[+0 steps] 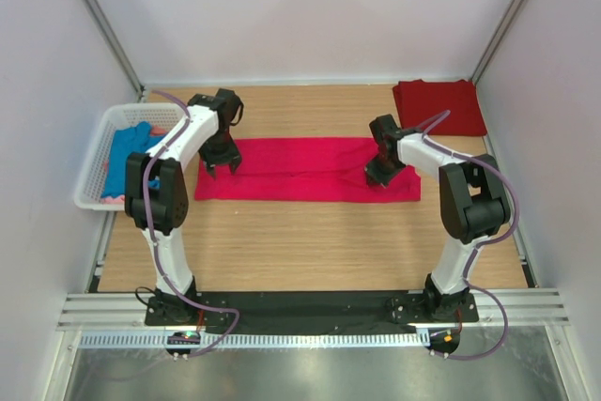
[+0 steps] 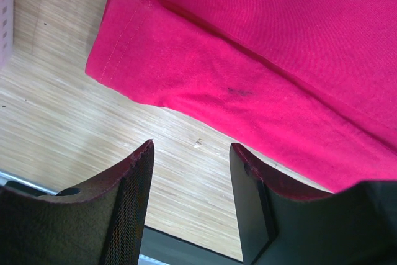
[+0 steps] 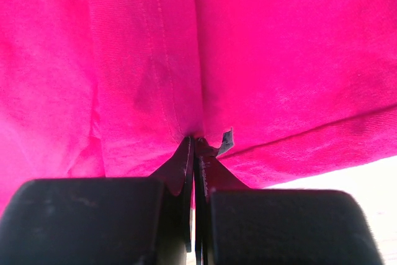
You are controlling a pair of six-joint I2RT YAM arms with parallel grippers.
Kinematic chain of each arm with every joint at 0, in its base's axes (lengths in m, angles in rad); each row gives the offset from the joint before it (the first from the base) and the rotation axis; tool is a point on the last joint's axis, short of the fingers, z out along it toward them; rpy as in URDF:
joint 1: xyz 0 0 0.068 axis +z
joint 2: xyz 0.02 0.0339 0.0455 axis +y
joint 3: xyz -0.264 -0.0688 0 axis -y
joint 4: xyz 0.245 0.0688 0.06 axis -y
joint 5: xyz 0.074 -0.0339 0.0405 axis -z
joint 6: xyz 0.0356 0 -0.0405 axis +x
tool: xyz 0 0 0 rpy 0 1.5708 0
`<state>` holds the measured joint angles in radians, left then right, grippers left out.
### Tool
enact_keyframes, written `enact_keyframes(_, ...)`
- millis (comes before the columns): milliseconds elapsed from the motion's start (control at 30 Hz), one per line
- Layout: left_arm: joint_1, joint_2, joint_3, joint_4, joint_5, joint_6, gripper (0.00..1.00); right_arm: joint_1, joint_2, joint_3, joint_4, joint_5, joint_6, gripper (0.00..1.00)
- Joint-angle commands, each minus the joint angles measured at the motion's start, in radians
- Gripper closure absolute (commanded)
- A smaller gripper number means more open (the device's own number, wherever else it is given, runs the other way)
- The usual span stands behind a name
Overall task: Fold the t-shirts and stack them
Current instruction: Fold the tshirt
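Observation:
A bright pinkish-red t-shirt (image 1: 300, 169) lies folded into a long strip across the middle of the table. My left gripper (image 1: 218, 168) hovers over its left end, open and empty; in the left wrist view (image 2: 191, 153) the shirt's long front edge lies just beyond the fingertips. My right gripper (image 1: 378, 178) is shut on a pinch of the shirt's right part (image 3: 193, 138); cloth (image 3: 248, 48) fills the right wrist view. A darker red t-shirt (image 1: 439, 105) lies folded at the back right. A blue t-shirt (image 1: 127, 159) lies in the basket, with a pale pink one (image 1: 115, 200) under it.
A white lattice basket (image 1: 94, 152) stands at the left edge of the wooden table (image 1: 310, 241). Grey walls close in the back and sides. A black strip and metal rail run along the near edge by the arm bases.

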<state>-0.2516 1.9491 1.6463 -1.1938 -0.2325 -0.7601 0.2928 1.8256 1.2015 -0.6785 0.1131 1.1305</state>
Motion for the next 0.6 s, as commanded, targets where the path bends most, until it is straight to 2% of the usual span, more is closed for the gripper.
enact_keyframes(0, -0.002, -0.047, 0.029, 0.003, -0.010, 0.008, 0.46, 0.009, -0.037, 0.049, 0.022, 0.013, -0.012, 0.99)
enact_keyframes(567, -0.002, -0.032, 0.030, 0.005, -0.014, 0.002, 0.46, 0.014, 0.127, 0.293, 0.071, -0.058, -0.158, 0.99)
